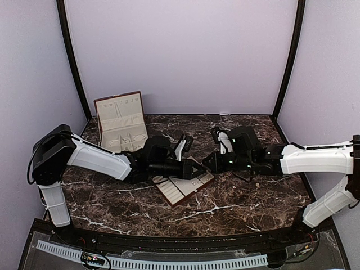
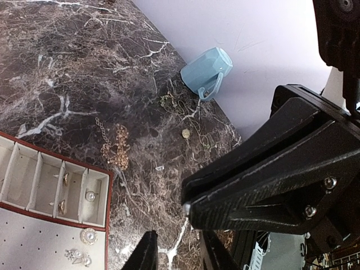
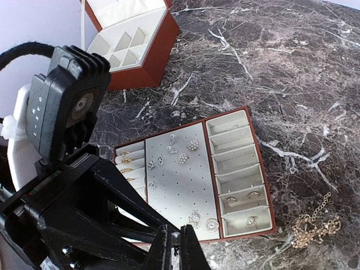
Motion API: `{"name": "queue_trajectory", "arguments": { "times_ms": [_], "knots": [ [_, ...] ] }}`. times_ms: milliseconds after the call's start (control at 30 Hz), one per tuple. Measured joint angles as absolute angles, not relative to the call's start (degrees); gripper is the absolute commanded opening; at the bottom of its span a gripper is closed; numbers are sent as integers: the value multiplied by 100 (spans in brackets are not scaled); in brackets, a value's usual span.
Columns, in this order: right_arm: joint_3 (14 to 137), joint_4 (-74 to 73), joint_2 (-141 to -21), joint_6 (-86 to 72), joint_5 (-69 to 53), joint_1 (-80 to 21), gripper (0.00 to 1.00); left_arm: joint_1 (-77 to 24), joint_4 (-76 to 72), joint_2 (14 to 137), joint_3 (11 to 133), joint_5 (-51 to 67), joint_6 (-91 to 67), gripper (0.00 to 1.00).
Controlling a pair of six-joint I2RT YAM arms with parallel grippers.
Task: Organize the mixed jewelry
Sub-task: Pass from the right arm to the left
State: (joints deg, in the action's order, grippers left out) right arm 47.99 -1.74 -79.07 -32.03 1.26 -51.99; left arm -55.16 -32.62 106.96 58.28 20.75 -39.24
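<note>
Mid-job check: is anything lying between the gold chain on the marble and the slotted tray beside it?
Nothing visible. In the right wrist view the gold chain lies just off the outer wall of the slotted tray, with only bare marble between them. The left wrist view shows the same clear strip.

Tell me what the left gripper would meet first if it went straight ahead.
The right gripper: its shut tips sit directly ahead of the left gripper, apparently close; exact depth is unclear.
</note>
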Motion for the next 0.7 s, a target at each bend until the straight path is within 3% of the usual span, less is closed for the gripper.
{"name": "queue_trajectory", "arguments": {
  "times_ms": [267, 700],
  "knots": [
    [4799, -172, -7907, -3201, 104, -5218, 4, -5516, -3310, 10696, 5889, 2053, -3920, 22],
    [4799, -176, -7918, -3183, 93, -5245, 4, -5520, -3352, 10696, 5889, 2029, -3861, 0]
  ]
}}
